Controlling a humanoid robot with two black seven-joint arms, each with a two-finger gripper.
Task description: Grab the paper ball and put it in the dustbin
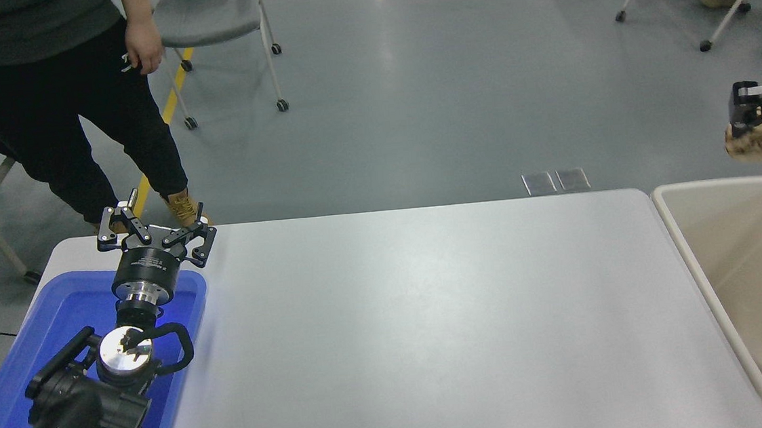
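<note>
My right gripper (753, 127) comes in from the right edge, shut on the tan-brown crumpled paper ball (755, 143). It holds the ball in the air above the far end of the beige dustbin (698, 264), which stands open at the table's right end. The bin's inside shows nothing in it. My left gripper (155, 237) is parked at the lower left with its fingers spread open and empty, over the far edge of the blue tray (69, 313).
The white table (417, 327) spans the middle. A person in dark clothes (59, 96) stands at the far left beyond it. Wheeled chairs (216, 23) stand on the grey floor behind. Cables hang at the left edge.
</note>
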